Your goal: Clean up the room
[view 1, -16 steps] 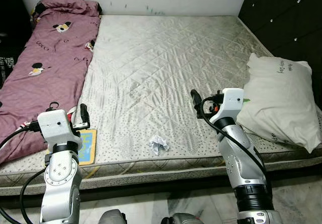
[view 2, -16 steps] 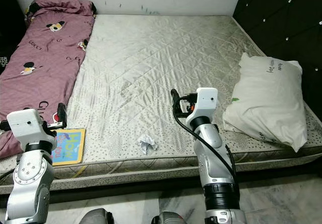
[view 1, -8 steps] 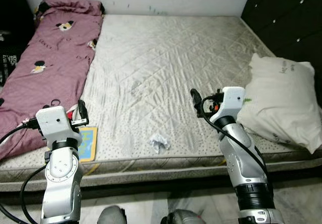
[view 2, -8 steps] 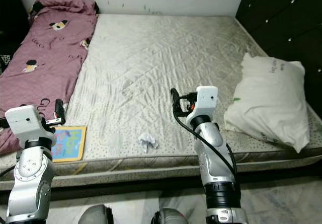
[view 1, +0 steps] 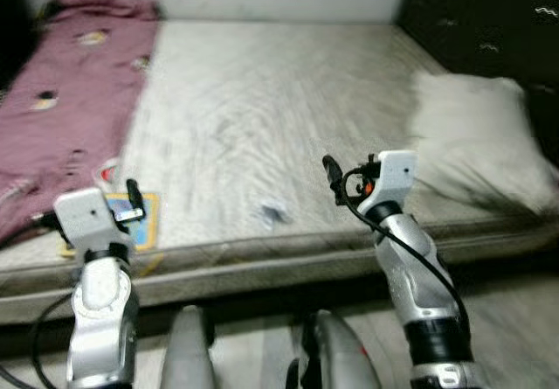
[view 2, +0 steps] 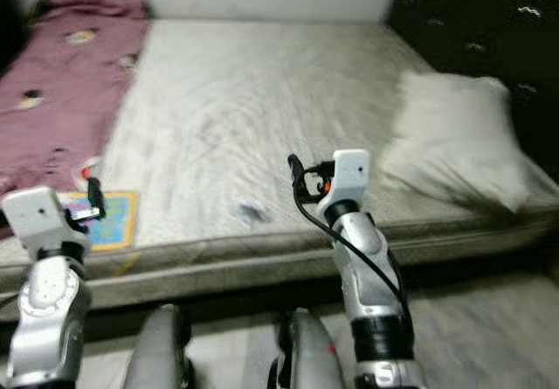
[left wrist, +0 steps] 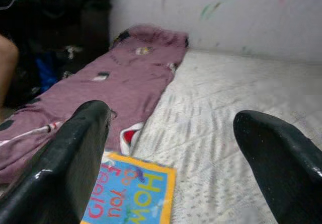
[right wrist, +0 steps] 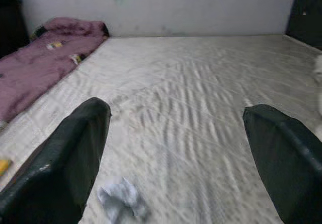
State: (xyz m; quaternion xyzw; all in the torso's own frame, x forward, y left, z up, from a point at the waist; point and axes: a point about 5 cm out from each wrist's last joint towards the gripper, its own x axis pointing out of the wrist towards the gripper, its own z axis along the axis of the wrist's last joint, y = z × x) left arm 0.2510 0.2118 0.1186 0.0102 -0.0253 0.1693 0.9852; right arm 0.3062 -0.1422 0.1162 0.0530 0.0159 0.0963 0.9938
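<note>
A small crumpled white paper (view 1: pixel 273 213) lies near the mattress's front edge, also visible as a crumpled white paper (right wrist: pixel 121 199) in the right wrist view. A blue and yellow children's book (left wrist: pixel 128 191) lies flat at the front left of the mattress, beside a purple blanket (view 1: pixel 61 100). My left gripper (left wrist: pixel 171 116) is held open just above and in front of the book. My right gripper (right wrist: pixel 176 108) is open too, raised over the front edge to the right of the paper, holding nothing. The head views are blurred.
The grey quilted mattress (view 1: pixel 262 92) lies low against a white wall. A white pillow (view 1: pixel 476 135) rests at its right edge, next to a dark padded panel (view 1: pixel 489 22). Part of a person's limb (left wrist: pixel 5 58) shows beyond the blanket. My legs (view 1: pixel 188 345) stand on pale floor.
The whole picture has shifted and blurred, so the camera has moved; the bed sits higher in view and my legs show more. Both arms have moved lower, grippers still open.
</note>
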